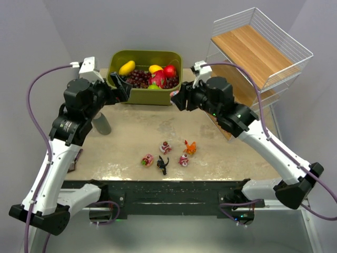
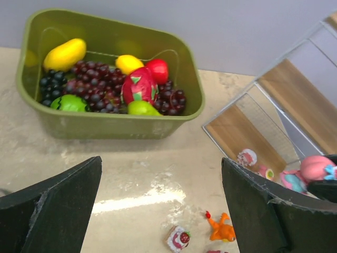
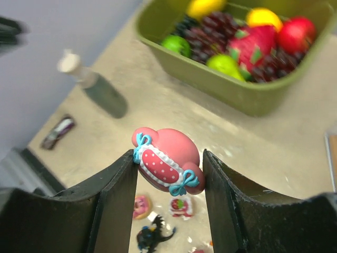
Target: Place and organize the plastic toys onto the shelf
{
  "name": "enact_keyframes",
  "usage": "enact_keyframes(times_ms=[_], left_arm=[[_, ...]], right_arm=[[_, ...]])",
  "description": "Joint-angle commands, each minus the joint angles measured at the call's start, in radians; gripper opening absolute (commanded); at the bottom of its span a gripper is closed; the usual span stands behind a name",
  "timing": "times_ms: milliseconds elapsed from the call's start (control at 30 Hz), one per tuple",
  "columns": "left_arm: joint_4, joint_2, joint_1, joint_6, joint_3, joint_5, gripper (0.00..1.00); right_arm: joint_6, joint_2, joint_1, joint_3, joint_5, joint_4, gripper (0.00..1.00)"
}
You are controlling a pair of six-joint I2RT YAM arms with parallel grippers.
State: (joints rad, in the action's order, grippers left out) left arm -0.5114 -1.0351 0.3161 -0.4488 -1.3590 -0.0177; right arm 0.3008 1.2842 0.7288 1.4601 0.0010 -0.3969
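My right gripper [image 1: 177,98] [image 3: 169,176] is shut on a rounded pink toy [image 3: 169,161] with a red dotted band and blue bows, and holds it high above the table in front of the bin. Several small toys lie at the table's front middle: an orange creature [image 1: 190,147] [image 2: 221,230], a black spiky creature [image 1: 162,165] [image 3: 153,237], and pink-and-white ones [image 1: 165,147] [image 1: 147,159] [image 1: 183,160]. The white wire shelf [image 1: 256,51] stands at the right. Two small toys [image 2: 246,157] lie on its low wooden tier. My left gripper [image 1: 122,89] [image 2: 160,211] is open and empty, high up.
An olive-green bin [image 1: 138,95] [image 2: 113,124] of fruit stands at the back middle. A grey bottle [image 1: 101,124] [image 3: 96,86] stands at the left. A small dark item [image 3: 58,132] lies near the left table edge.
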Motion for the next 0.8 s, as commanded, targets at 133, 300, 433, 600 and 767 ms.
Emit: enact_keyframes(times_ms=[133,300,433,600,767], left_arm=[[0.033,0.093,-0.003,0.019,0.205,-0.108,0.99],[0.129,0.208,-0.003,0.052,0.418,-0.105,1.0],[0.146,0.242,-0.003,0.026,0.544,-0.099,1.0],[0.209,0.3,-0.003,0.007,0.696,-0.079,0.99],[0.163,0.346,-0.003,-0.004,0.705,-0.085,1.0]], right_arm=[[0.069,0.047,0.09,-0.196,0.457,0.197,0.0],[0.095,0.064,0.122,-0.345,0.629,0.367,0.0],[0.069,0.073,0.133,-0.507,0.72,0.519,0.0],[0.0,0.148,0.135,-0.638,0.827,0.794,0.0],[-0.06,0.24,0.13,-0.656,0.881,0.947,0.0]])
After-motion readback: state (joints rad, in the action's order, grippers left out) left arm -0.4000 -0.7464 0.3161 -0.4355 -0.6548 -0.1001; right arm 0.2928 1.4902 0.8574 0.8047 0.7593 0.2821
